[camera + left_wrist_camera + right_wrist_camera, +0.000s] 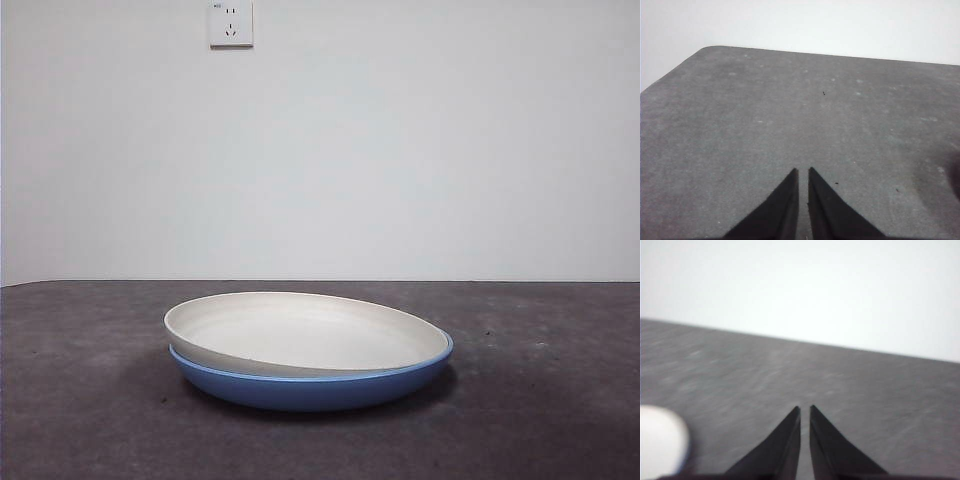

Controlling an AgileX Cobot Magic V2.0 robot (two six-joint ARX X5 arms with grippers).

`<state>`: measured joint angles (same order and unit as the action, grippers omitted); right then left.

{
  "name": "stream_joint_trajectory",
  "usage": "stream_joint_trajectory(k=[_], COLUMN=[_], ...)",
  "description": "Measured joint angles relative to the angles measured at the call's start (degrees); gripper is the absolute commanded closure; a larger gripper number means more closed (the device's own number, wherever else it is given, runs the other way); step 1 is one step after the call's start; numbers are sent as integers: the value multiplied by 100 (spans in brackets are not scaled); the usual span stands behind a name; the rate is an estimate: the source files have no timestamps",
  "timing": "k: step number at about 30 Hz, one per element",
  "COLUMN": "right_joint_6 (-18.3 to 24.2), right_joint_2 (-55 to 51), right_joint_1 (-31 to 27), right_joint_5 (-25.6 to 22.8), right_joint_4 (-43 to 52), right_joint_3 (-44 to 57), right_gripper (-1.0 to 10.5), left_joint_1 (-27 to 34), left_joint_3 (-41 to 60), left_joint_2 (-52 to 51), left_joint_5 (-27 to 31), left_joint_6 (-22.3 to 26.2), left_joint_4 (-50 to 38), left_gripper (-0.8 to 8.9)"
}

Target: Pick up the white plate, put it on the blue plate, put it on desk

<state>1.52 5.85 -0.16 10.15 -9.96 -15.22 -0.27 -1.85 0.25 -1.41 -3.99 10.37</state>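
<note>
The white plate [300,332] rests inside the blue plate [310,385] in the front view, tilted, its left rim raised and overhanging the blue rim. Both sit on the dark grey desk [90,400]. Neither gripper shows in the front view. My left gripper [803,172] is shut and empty above bare desk [765,110]. My right gripper [804,410] is shut and empty; a blurred white edge, likely the white plate [660,442], shows beside it in the right wrist view.
A white wall with a power socket [231,23] stands behind the desk. The desk's rounded far corner [710,48] shows in the left wrist view.
</note>
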Motion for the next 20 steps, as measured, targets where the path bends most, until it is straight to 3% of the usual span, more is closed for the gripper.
stream_joint_trajectory(k=[4, 14, 20], right_joint_6=[4, 20, 24], right_joint_2=[-149, -553, -553], right_joint_1=[-116, -114, -114], right_joint_5=[-398, -1244, -1320], right_joint_4=[789, 393, 33], right_joint_3=[824, 1432, 1427], right_gripper=[918, 918, 918], left_joint_1=[0, 0, 0], left_joint_3=[0, 0, 0], left_joint_2=[0, 0, 0], left_joint_5=[0, 0, 0], left_joint_6=[0, 0, 0], left_joint_4=[0, 0, 0], left_gripper=[782, 781, 782])
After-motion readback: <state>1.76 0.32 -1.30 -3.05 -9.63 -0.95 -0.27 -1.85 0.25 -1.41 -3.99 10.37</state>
